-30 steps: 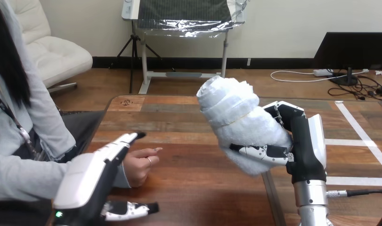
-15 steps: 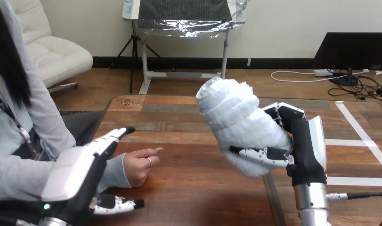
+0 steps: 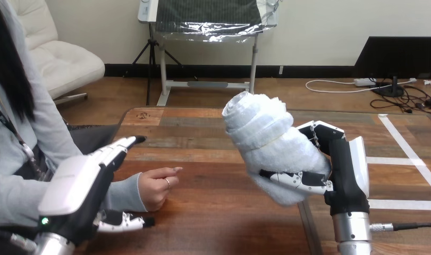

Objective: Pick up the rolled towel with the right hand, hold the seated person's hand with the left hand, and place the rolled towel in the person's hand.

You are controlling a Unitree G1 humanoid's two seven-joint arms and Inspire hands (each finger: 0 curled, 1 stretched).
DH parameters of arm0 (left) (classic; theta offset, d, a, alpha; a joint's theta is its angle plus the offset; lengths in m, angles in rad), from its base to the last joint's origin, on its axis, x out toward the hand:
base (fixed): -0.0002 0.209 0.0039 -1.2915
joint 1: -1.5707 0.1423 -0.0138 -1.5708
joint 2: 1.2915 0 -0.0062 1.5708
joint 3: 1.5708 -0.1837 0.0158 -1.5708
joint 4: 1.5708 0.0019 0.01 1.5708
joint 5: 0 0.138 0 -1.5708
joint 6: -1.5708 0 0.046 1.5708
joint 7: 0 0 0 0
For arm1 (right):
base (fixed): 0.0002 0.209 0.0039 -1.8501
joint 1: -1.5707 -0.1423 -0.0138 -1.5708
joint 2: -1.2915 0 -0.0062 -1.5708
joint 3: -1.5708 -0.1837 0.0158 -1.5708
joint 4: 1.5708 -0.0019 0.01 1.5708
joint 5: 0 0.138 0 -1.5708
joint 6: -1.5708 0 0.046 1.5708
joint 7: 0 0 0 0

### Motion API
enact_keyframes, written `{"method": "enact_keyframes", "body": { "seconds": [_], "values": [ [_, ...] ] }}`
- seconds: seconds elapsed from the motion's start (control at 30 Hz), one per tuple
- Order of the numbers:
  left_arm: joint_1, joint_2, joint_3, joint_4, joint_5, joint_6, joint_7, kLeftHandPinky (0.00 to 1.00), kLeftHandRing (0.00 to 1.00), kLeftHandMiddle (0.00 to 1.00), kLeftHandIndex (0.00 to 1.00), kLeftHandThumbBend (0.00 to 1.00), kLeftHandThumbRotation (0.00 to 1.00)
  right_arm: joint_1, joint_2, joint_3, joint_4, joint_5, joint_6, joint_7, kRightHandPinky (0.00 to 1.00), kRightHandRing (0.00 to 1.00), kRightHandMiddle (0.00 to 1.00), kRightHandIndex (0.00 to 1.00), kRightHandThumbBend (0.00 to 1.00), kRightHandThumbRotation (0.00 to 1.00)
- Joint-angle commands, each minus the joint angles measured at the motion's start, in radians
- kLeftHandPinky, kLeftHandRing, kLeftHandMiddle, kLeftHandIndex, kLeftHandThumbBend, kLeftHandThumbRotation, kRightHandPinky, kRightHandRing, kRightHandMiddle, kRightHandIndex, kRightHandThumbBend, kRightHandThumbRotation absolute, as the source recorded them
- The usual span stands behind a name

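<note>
Towel roll [image 3: 266, 141] aslant inside curled fingers [image 3: 320, 131] of right hand [image 3: 343, 170]

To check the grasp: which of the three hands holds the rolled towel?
The robot's right hand, curled round the rolled towel; its left hand is open, the person's hand empty.

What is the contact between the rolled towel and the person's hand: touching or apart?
Apart. The head view shows bare table between the rolled towel, gripped in the right hand, and the person's hand.
</note>
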Motion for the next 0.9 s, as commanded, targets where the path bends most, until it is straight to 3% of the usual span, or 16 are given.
{"method": "enact_keyframes", "body": {
  "seconds": [0.0, 0.57, 0.87],
  "values": [
    [-0.090, 0.029, 0.001, 0.021, -0.029, 0.011, -0.014, 0.81, 0.86, 0.89, 0.89, 1.00, 0.17, -0.045, 0.004, -0.012, -0.070, 0.012, -0.039, -0.007, 0.25, 0.30, 0.38, 0.37, 0.76, 0.00],
    [-0.205, 0.044, -0.034, 0.208, -0.026, -0.015, 0.017, 0.80, 0.83, 0.85, 0.85, 1.00, 0.13, -0.030, 0.008, -0.017, -0.084, 0.030, -0.052, 0.025, 0.24, 0.29, 0.37, 0.36, 0.75, 0.00],
    [-0.291, 0.056, -0.078, 0.358, 0.002, -0.032, 0.065, 0.79, 0.81, 0.84, 0.83, 1.00, 0.10, -0.017, 0.014, -0.020, -0.103, 0.052, -0.064, 0.054, 0.24, 0.29, 0.37, 0.36, 0.75, 0.00]
  ]
}}
